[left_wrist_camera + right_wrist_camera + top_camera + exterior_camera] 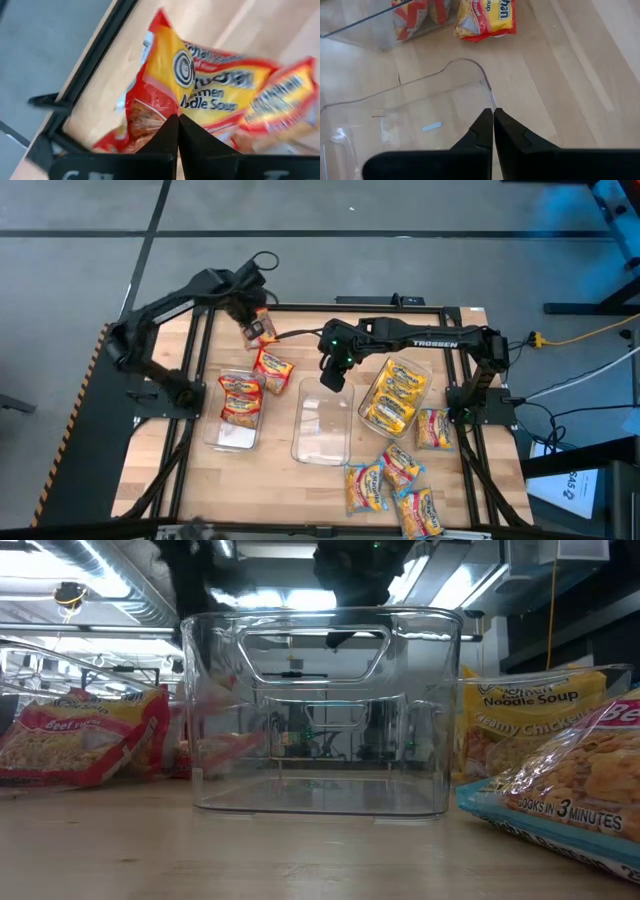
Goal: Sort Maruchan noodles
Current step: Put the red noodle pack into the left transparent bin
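Left gripper (257, 328): fingers (167, 137) pressed together on the edge of a red packet (170, 80), held above the far left of the table (300, 480); the packet hangs from the fingertips, its long axis apparently running from far to near, though the wrist view is blurred

Right gripper (333, 375): fingers (485, 135) clenched with nothing between them, poised just over the far rim of the middle tray (322, 425)

Left tray (236, 438): clear, holds two red packets (241, 395) overlapping, long axes running left to right

Middle tray: clear, bare inside apart from a small label on its floor

Right tray (425, 370): clear, tilted on the table, holds a stack of yellow-orange packets (397, 392), long axes following the tray's slant

Loose on the table: one more red packet (272, 366) between the left tray and the held one, lying slantwise; one packet (433, 428) just right of the right tray; a cluster of packets (395, 485) at the near right, including blue-edged ones, at mixed angles
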